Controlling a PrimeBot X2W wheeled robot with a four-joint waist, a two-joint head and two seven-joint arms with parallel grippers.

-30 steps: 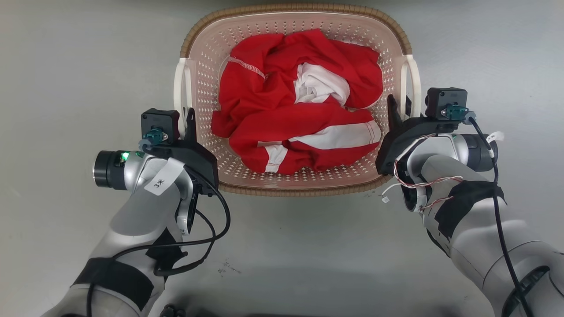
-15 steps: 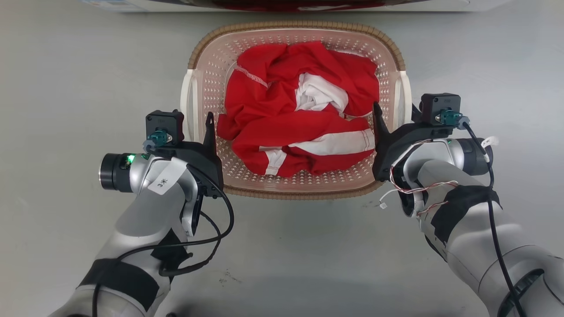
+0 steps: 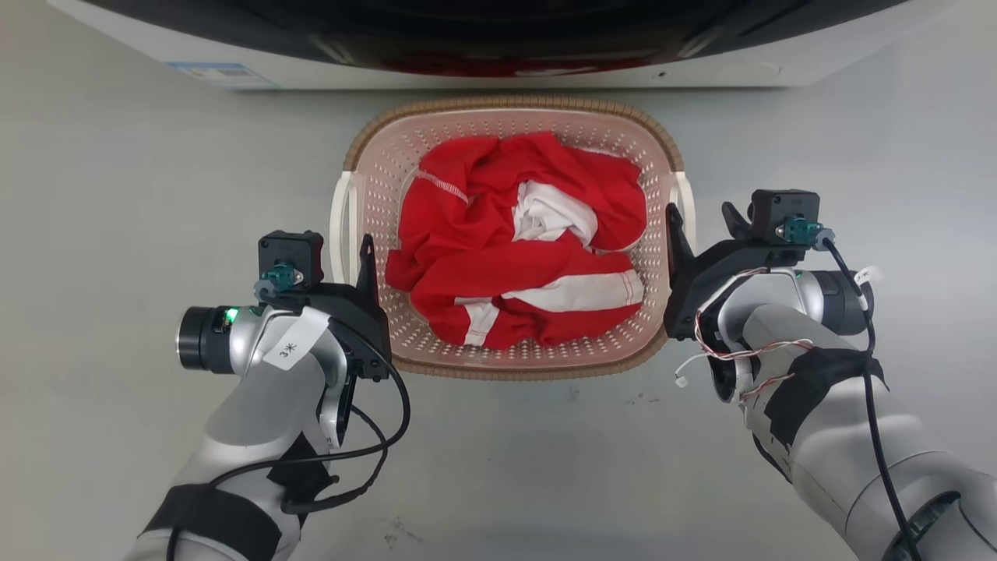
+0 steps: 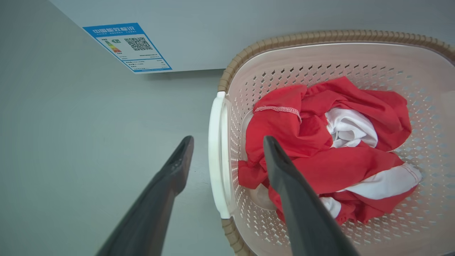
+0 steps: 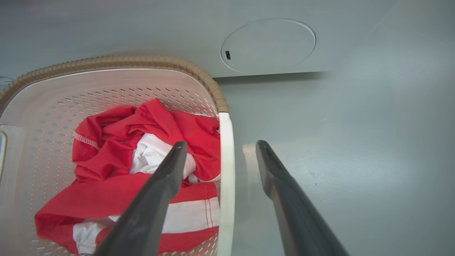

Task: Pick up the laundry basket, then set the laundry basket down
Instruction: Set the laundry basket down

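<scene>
Left wrist view, fingers (image 4: 295, 199) apart, straddling handle (image 4: 215, 160)

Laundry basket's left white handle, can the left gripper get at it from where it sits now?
Probably yes. The left gripper is open and its fingers straddle the left handle, one outside the laundry basket, one inside above the red clothing. Nothing lies between them and the handle.

- Floor (image 3: 117, 195): smooth pale grey, matte, evenly lit, soft shadows only.
- Scuff marks (image 3: 399, 536): a few small dark specks lay on the floor.
- Washing machine (image 3: 740, 72): white casing, dark glossy front; stood at the far side.
- Energy label (image 4: 128, 48): blue-bordered, with QR code; was stuck low on the casing.
- Round cover (image 5: 268, 44): sat flush, with a small black latch.
</scene>
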